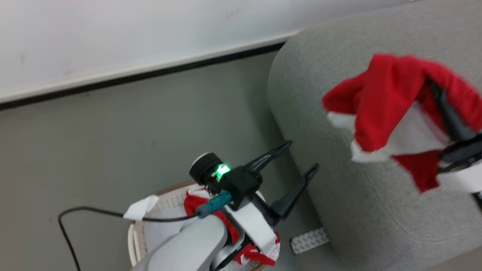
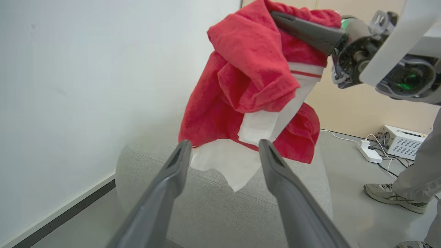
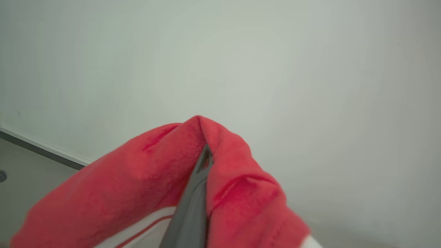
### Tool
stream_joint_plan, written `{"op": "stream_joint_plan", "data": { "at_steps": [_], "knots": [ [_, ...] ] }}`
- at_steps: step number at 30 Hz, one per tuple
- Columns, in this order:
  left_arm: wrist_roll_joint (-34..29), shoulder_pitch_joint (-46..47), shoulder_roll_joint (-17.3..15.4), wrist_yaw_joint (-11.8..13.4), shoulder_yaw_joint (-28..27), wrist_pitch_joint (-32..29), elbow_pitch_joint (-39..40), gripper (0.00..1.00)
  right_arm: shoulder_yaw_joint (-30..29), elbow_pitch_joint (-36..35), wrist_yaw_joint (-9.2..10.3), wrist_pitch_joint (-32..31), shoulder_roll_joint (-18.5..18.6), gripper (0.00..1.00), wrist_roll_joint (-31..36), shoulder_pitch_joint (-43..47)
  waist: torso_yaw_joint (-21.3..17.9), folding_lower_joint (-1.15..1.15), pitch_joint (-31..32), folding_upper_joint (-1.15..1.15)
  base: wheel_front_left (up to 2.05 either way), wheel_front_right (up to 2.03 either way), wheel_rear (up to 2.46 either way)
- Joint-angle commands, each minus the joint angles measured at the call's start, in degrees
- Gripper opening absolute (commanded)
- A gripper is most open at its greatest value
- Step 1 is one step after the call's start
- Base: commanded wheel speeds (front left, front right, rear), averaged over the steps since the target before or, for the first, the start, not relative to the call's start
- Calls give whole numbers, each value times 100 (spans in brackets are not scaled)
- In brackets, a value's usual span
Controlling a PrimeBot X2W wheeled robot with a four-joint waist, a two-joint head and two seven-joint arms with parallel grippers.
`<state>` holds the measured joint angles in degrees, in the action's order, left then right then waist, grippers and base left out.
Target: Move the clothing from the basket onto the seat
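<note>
The grey seat [image 1: 376, 180] takes up the right of the head view, its rounded end standing on the floor [image 1: 150, 131] below a pale wall [image 1: 113, 34]. Just beside that end, at the lower left, sits the basket [image 1: 158, 205], with more red and white clothing [image 1: 192, 203] lying in it under the left forearm. One red garment [image 1: 388, 101] is out of the basket and hangs in the air over the seat. It is bunched at the top and trails its white hem panels downward, so its long axis runs roughly plumb. In the left wrist view its lowest white corner looks near the cushion, though I cannot tell whether it touches. The right tool [image 3: 205, 158] holds it, the two fingers pinched together with cloth folded over both sides of them. The seat lies straight beneath the held garment, so the coming move looks like lowering and letting go rather than travel sideways. The right arm is the one placed for it, reaching out over the cushion from the right edge of the head view. The left tool [image 1: 303, 154] is spread wide and empty above the basket, fingers pointing towards the seat's end
</note>
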<state>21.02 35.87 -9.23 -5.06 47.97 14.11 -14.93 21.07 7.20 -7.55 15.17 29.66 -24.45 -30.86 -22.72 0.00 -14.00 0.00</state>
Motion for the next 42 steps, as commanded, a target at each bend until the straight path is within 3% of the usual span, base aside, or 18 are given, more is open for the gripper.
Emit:
{"op": "stream_joint_plan", "data": {
  "at_steps": [1, 11, 21, 25, 29, 34, 35, 36, 37, 42],
  "knots": [
    [-138, 144, -55, -29, 15, -29, 50, 100, -49, 22, 12, -3, 79, 0, -28, -189, 218, 0, -438, 0, 0, 0, 0],
    [-518, 895, -307, -128, 262, -281, 510, 100, -464, 742, 13, -33, 1218, 0, -519, -1747, 644, 0, -1928, 0, 0, 0, 0],
    [-479, 1105, -434, -98, 221, -207, 633, 100, -1495, 2193, 13, -108, 2065, 0, -706, -2714, 1210, 0, -2710, 0, 0, 0, 0],
    [-405, 1106, -482, -56, 143, -142, 626, 100, -1615, 2919, 13, -444, 2019, 0, -568, -2734, 1382, 0, -2886, 0, 0, 0, 0],
    [-357, 1049, -471, -34, 135, -65, 570, 100, -1667, 3793, 13, -961, 1766, 0, -449, -2675, 1475, 0, -2927, 0, 0, 0, 0],
    [-347, 981, -441, -23, 128, -7, 462, 100, -1473, 4362, 13, -1527, 1404, 0, -321, -2742, 1513, 0, -2778, 0, 0, 0, 0],
    [-335, 968, -437, -15, 119, 8, 434, 100, -1425, 4454, 13, -1684, 1345, 20, -325, -2744, 1505, 0, -2732, 0, 0, 0, 0],
    [-326, 949, -443, -8, 112, 16, 404, 100, -1337, 4513, 13, -1839, 1273, 20, -333, -2738, 1493, 0, -2679, 0, 0, 0, 0],
    [-318, 932, -440, 2, 104, 14, 377, 100, -1260, 4527, 12, -1941, 1232, 100, -345, -2741, 1478, 0, -2627, 0, 0, 0, 0],
    [-243, 823, -408, 66, 54, 63, 217, 100, -962, 4524, 13, -2221, 1161, 100, -384, -2683, 1375, 0, -2241, 0, 0, 0, 0]
  ]
}}
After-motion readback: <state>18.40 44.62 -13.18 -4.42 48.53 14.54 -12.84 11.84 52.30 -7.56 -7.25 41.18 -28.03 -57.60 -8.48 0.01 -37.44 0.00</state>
